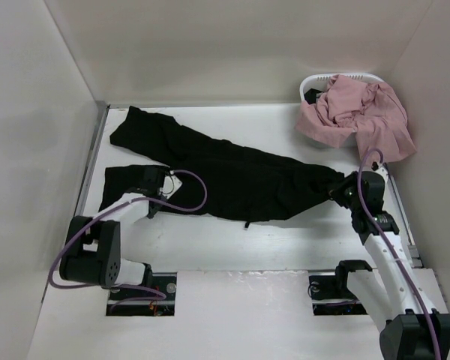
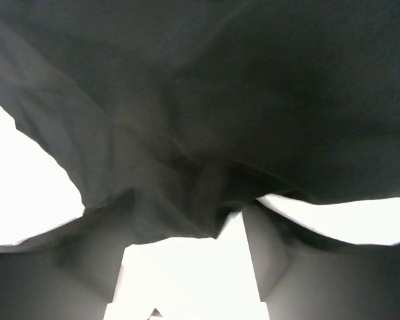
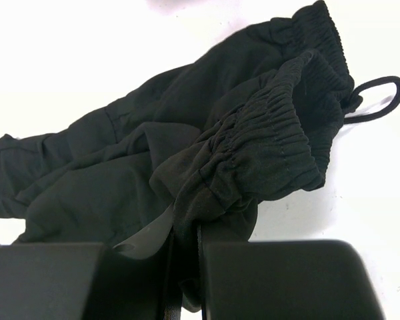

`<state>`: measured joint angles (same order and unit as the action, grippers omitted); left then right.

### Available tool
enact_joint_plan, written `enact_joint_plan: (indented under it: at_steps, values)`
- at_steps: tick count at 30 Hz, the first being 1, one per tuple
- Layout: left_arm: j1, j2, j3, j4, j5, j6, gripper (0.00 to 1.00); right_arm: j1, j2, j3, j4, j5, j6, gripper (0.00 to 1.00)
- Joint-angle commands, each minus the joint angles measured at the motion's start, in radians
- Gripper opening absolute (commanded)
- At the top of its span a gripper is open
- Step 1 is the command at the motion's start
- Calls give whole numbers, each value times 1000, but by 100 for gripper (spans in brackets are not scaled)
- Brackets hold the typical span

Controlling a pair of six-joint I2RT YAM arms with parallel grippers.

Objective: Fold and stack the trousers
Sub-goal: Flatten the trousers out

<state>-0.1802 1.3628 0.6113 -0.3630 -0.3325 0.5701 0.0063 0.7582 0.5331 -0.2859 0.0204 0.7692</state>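
Black trousers [image 1: 232, 176] lie spread across the table, legs to the left and the elastic waistband [image 3: 280, 127] to the right. My right gripper [image 1: 339, 192] is shut on a fold of the waistband; in the right wrist view the cloth is pinched between its closed jaws [image 3: 187, 247], and a drawstring loop [image 3: 380, 100] lies on the table. My left gripper [image 1: 159, 187] is at the nearer leg's front side edge. In the left wrist view its fingers [image 2: 267, 247] stand wide apart, with the black cloth [image 2: 187, 133] draped over the tips.
A white basket [image 1: 315, 81] at the back right holds pink garments [image 1: 360, 112] that spill over its rim. White walls enclose the table on the left, back and right. Purple cables run along both arms.
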Motion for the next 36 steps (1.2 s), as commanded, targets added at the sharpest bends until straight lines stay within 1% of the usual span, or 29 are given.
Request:
enact_joint_plan:
  at_steps: [1,2,4,6,7,10,14,16,17,18,20,21,22,23,25,26,28,30,31,33,35,36]
  values:
    - [11,111,-93,5,75,54,24,-16,6,8,19,9,1,12]
    - [15,105,-93,4,79,60,10,-19,6,13,14,3,-2,11]
    - [21,41,-94,-39,84,82,1,-22,-14,28,-39,13,-8,9]
    - [47,-71,-84,-141,82,143,0,-33,-61,44,-140,35,4,9]
    - [58,-138,-70,-224,95,158,0,-42,-95,45,-200,45,19,8]
    - [93,-293,-36,-428,89,220,0,-49,-219,25,-372,53,109,7]
    - [132,-389,-5,-617,95,281,0,-42,-405,-1,-582,91,276,8]
    - [126,-435,-5,-698,107,301,0,-52,-473,13,-691,119,361,10]
    - [118,-453,-18,-720,107,310,2,-52,-496,24,-741,128,393,12]
    - [114,-467,-33,-732,102,316,4,-50,-513,33,-775,136,425,17]
    - [118,-479,-56,-754,96,352,10,-38,-530,66,-832,176,504,20]
    - [126,-479,-62,-763,93,372,16,-32,-527,89,-876,202,542,35]
    - [133,-479,-62,-769,90,385,25,-32,-520,115,-915,232,562,69]
    - [143,-479,-56,-772,87,393,36,-30,-513,145,-943,260,568,100]
    - [161,-479,-18,-780,90,407,57,-27,-497,206,-969,303,546,100]
    - [170,-476,16,-781,98,418,61,-27,-487,237,-969,318,523,100]
    - [189,-459,118,-763,133,436,65,-27,-452,289,-943,352,464,100]
    - [207,-401,252,-707,190,433,69,-15,-381,315,-845,368,350,100]
    - [221,-355,316,-671,217,421,71,0,-332,314,-766,359,273,100]
    - [270,-225,450,-602,265,384,72,49,-205,305,-618,319,117,100]
    - [323,-81,572,-559,311,325,71,83,-78,295,-518,322,14,100]
    - [360,20,663,-530,352,257,70,89,-24,288,-475,331,-20,100]
